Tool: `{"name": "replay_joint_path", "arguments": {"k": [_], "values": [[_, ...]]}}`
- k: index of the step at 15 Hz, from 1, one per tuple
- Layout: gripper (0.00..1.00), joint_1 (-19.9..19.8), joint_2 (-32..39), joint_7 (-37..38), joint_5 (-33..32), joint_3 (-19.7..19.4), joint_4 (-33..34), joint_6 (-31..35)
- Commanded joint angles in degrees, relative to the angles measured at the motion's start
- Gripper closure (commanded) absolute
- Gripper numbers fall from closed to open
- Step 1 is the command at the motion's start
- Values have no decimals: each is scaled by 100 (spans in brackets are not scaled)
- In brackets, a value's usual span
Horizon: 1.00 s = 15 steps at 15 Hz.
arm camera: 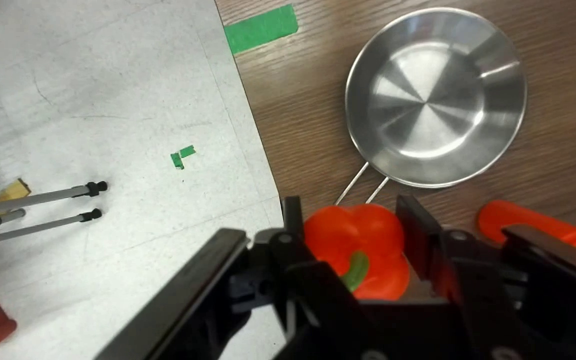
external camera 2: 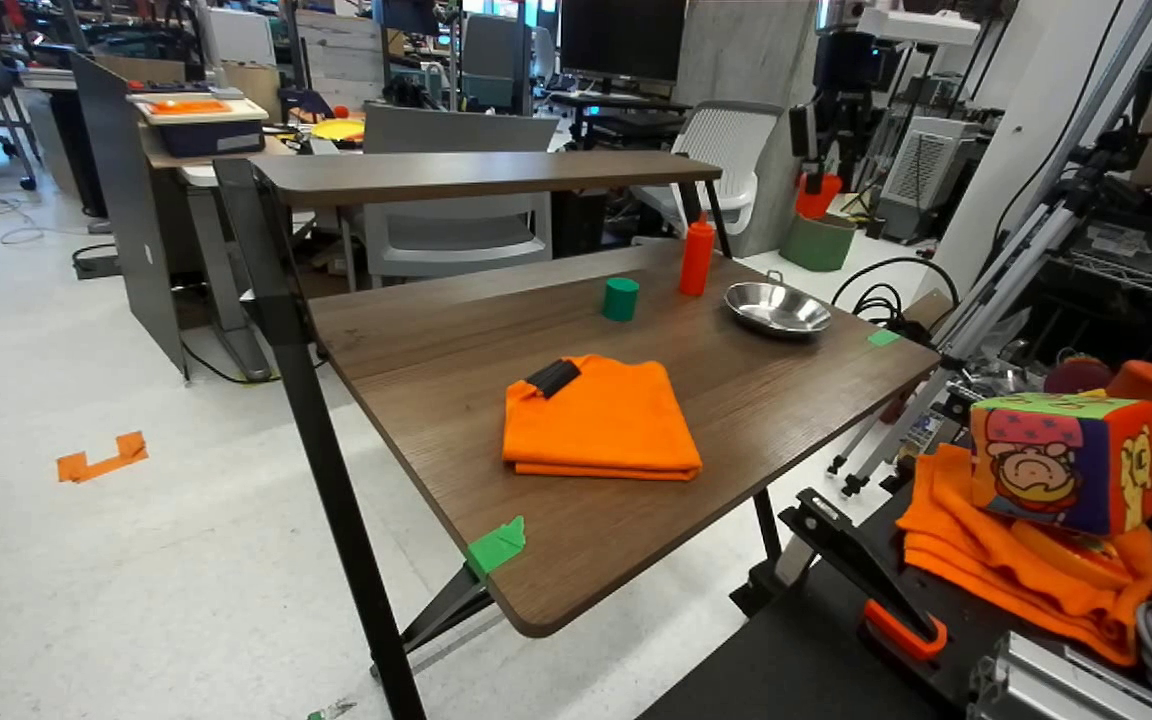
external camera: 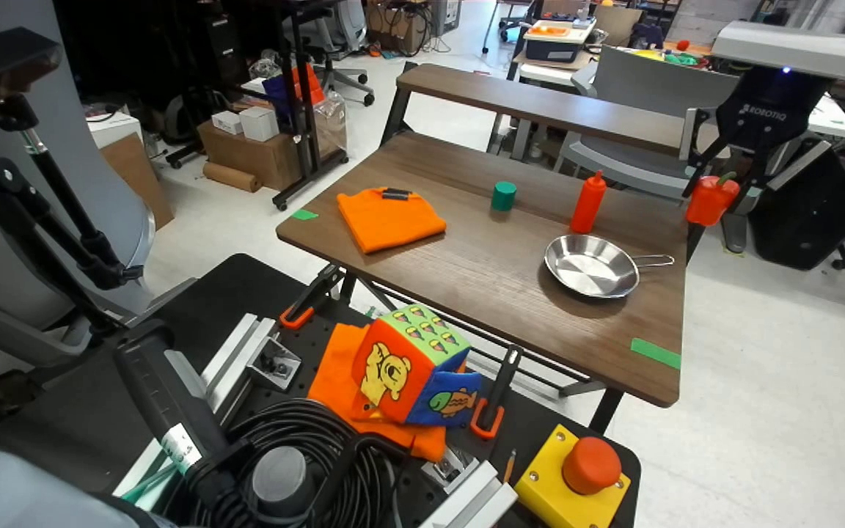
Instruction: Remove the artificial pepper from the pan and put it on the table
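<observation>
The gripper [external camera: 714, 195] holds the pepper [external camera: 710, 205] out of the pan [external camera: 591, 268] and should next go left, down to the bench [external camera: 477, 253].

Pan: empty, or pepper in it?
Empty. The wrist view shows bare metal across the inside of the pan; the pepper is up in the air, held by the pincer in both exterior views.

The Robotiq gripper [external camera: 714, 199] hangs pointing down beneath the white Panda arm [external camera: 807, 50]. In the wrist view, its two fingers [arm camera: 293, 217] stand partly apart, clamped in a grasp.
</observation>
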Motion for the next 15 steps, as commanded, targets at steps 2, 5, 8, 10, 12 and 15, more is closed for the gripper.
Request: {"name": "replay_joint_path", "arguments": {"k": [2,5,8,10,12,15], "values": [[76,-23,1100,261,200,72,1600,-675],[76,-45,1680,319,221,125,2374,-940],[76,-36,2229,321,191,162,3113,-1214],[76,-35,2610,272,178,196,3636,-1411],[76,-21,2959,255,166,227,4124,-1650],[76,17,3339,238,143,265,4629,-1954]]}}
